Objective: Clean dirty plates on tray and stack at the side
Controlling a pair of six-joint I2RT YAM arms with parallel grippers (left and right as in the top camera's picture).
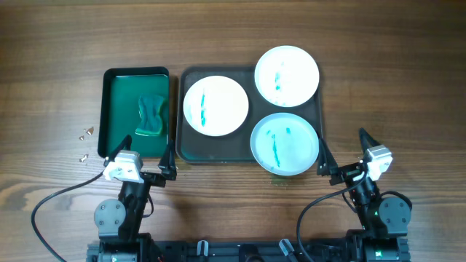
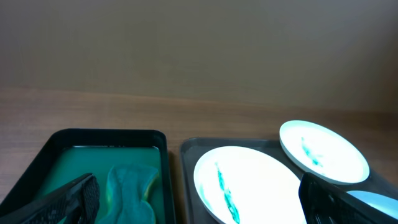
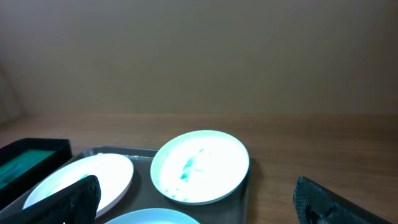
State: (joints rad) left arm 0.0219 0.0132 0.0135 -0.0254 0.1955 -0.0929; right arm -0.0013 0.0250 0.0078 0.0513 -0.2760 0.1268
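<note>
Three white plates (image 1: 215, 105) on the dark tray (image 1: 212, 150) carried teal streaks. The left gripper (image 1: 138, 161) and right gripper (image 1: 344, 149) stood spread wide, holding nothing.

Plates (image 1: 215, 105) on tray (image 1: 218, 150); sponge (image 1: 151, 115) in smaller tray (image 1: 120, 102) leftward

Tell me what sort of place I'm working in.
Probably a lab bench staged as a dishwashing setup: a wood-grain table, three round white plates streaked teal on a dark grey-green rectangular tray, and a wavy green sponge in a smaller bright green tray.
</note>
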